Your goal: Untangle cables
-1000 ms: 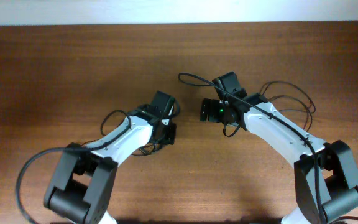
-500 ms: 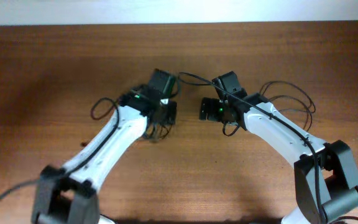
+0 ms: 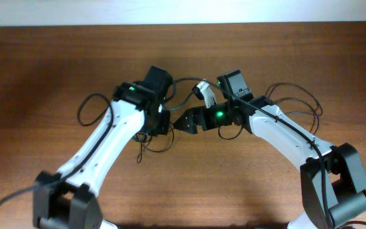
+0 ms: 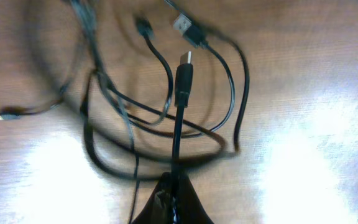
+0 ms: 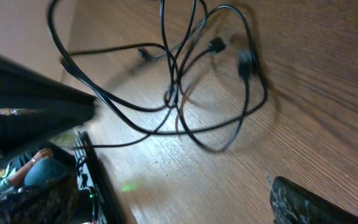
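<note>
Pinching one strand out of the tangle

Our left fingers [image 4: 168, 208] press together on one of the cables [image 4: 183, 84], its plug pointing away from them. The rest hang looped in a loose knot in the air just beyond, and our right fingers [image 5: 30, 106] stand spread wide near that knot.

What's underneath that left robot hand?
A loose tangle of thin black cables hanging above the wooden table, several plug ends showing. The left gripper pinches one strand. From overhead, the left arm covers most of it.
</note>
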{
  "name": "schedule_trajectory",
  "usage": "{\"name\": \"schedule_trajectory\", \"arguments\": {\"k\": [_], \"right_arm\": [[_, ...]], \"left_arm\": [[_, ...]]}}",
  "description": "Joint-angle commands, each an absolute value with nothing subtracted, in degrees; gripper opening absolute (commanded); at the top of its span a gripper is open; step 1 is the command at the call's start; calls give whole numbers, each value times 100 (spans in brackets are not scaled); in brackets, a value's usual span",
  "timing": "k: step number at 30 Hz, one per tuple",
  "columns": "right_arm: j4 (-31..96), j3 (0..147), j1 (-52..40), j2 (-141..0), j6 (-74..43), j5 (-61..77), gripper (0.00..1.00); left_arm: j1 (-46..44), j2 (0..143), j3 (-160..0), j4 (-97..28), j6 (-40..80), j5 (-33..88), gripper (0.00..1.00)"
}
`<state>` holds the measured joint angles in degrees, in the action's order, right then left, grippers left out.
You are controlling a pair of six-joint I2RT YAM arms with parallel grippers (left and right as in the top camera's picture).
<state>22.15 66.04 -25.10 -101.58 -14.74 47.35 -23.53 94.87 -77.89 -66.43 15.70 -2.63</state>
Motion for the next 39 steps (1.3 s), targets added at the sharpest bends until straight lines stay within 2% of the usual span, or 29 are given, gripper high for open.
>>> {"name": "schedule_trajectory", "arguments": {"k": [1,6,9,11,15,17,19,21,24,25,28,29,32,34,36,39], "right_arm": [[2156,6582,-2497,-10173,-1398,4772,99],[1741,6582,-2499,-10173,-2718,4735,99],[1063,6582,-2504,-10173,-3997,4742,98],[659,6582,-2543,-10173,-4095,4681,99],[1085,6578,-2731,-10173,-3627,4082,99],[1140,6578,-2742,-10173,-3535,4088,99],[1125,6578,-2735,-10173,-3540,4357,99],[443,6578,-2738,-10175,-3730,5787,99],[-196,6578,-2738,-10173,-4630,6298,99],[-239,6578,-2738,-10173,-5310,6233,96],[-237,6578,-2764,-10173,-6254,6237,91],[-235,6578,-2810,-10173,-6267,6237,91],[-235,6578,-3006,-10173,-6462,6228,77],[-235,6578,-3242,-10173,-6657,6001,61],[-235,6578,-3494,-10173,-6657,5666,54],[-193,6578,-3833,-10173,-6683,5144,52]], "left_arm": [[-2283,9662,-8016,-7072,1035,220,0],[-1957,9662,-9900,-8667,1037,237,0],[-1957,9620,-10289,-8742,1061,412,0],[-1955,9529,-10510,-8621,1061,711,0],[-1688,9043,-11461,-8477,1323,923,0],[-1282,8608,-11789,-8086,1656,919,0],[-886,8167,-11797,-7813,2506,923,0],[-652,7806,-11797,-7808,3415,921,0],[-659,7721,-11797,-7920,3411,932,0],[-659,7747,-11795,-7988,3409,928,0],[-659,7863,-11791,-8036,3409,932,0],[-659,7902,-11791,-8062,3404,930,0],[-659,8025,-11791,-8077,3380,1048,0],[-659,8053,-11791,-8055,3293,1166,0],[-659,8055,-11791,-8016,3157,1234,0],[-659,8055,-11791,-7800,2552,1973,0]]}}
